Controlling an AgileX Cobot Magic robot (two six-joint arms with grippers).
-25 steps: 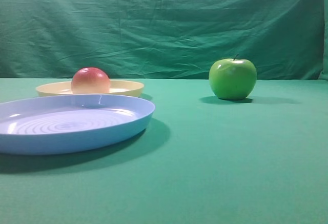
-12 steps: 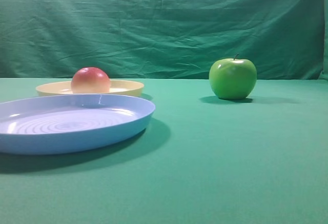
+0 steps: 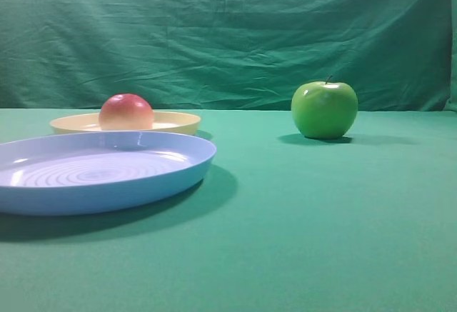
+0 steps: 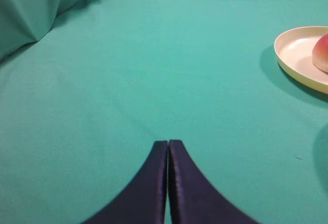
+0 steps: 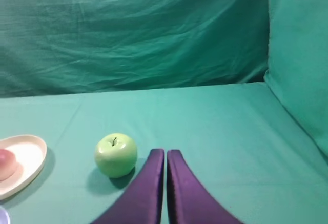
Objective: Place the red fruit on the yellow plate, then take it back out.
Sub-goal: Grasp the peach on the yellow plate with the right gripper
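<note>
Nearest the tabletop's front left edge lies the light blue plate. Just behind it the red fruit sits in the yellow plate. Farther right, well apart, stands the green apple. The left gripper and right gripper hang over bare cloth, jaws closed on nothing.

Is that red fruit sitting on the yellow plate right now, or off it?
On it. The red fruit rests inside the yellow plate, with nothing holding it.
</note>
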